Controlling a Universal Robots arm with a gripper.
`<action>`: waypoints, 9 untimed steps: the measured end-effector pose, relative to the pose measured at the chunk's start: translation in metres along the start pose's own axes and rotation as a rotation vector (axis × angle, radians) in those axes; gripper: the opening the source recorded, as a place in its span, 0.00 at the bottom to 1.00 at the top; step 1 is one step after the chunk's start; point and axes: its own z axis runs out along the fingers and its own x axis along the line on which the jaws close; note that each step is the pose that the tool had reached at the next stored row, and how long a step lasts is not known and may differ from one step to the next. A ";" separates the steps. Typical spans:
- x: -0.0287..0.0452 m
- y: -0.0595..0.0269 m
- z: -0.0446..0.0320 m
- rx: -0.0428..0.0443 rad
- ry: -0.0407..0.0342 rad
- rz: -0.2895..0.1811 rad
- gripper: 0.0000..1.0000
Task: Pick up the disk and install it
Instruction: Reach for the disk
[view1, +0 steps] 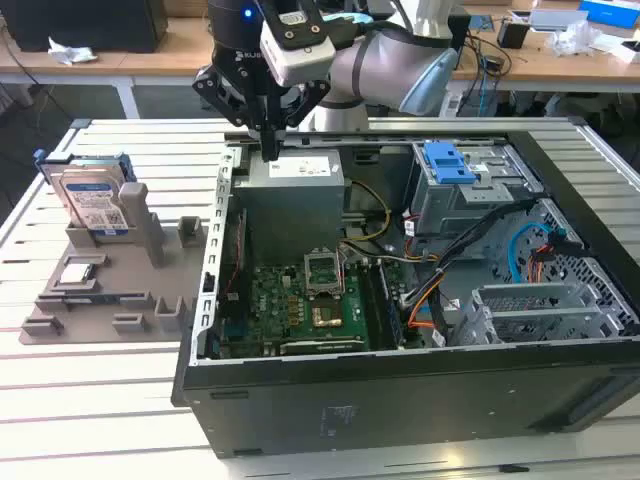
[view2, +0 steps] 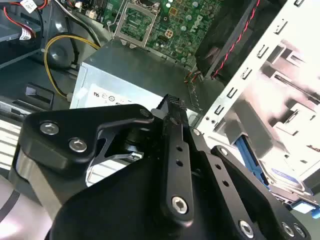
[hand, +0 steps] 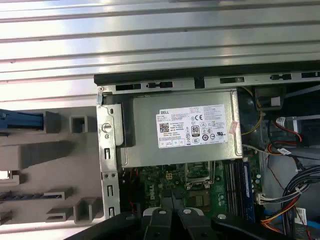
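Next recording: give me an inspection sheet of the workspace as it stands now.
Surface: slatted metal table with an open computer case lying on it.
Job's things: disk upright in grey holder, not installed.
Clutter: small chip on the holder; blue bracket on the drive cage.
Grippers: gripper over the power supply, jaws shut, empty.
Cables: bundle inside the case.
Surroundings: wooden benches behind.

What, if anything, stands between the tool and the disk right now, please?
The tool hangs over the power supply inside the case. Between it and the disk, upright in the gray holder at the exterior view's left, stand the case's metal side wall and the holder's tall post.
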 end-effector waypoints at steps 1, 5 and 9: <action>0.0019 -0.0001 0.0000 0.0000 0.0000 0.000 0.11; 0.0091 -0.0006 -0.0002 0.0000 0.0000 0.000 0.11; 0.0135 -0.0010 -0.0003 0.0000 0.0000 0.000 0.11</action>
